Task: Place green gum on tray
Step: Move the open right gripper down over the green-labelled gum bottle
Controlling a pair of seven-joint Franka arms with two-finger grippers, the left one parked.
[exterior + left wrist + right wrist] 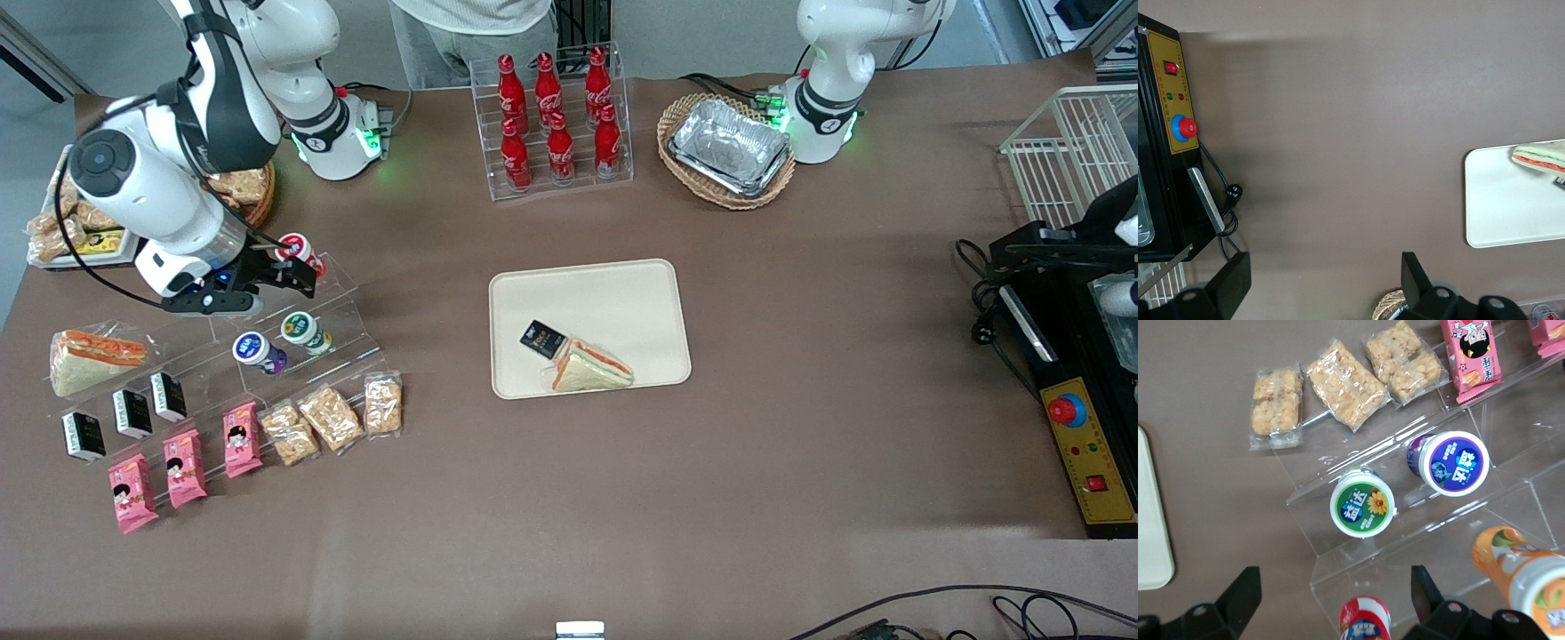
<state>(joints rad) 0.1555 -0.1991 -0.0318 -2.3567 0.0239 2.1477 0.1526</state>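
Observation:
The green gum (305, 330) (1362, 506) stands upright on a step of a clear acrylic stand (342, 307), with a green-and-white lid showing a flower. A purple-lidded canister (1453, 462) stands beside it. My right gripper (289, 271) (1335, 597) hovers open above the stand, a little farther from the front camera than the green gum. It is over a red-lidded canister (1365, 620) and holds nothing. The cream tray (613, 298) (1151, 533) (1511, 207) lies mid-table, toward the parked arm's end from the stand.
A sandwich (591, 366) and a black packet (542, 339) lie on the tray. An orange canister (1531, 577) stands on the stand. Snack bags (331, 418), pink packs (182, 467), a cola rack (556, 120) and a foil tray in a basket (729, 147) are around.

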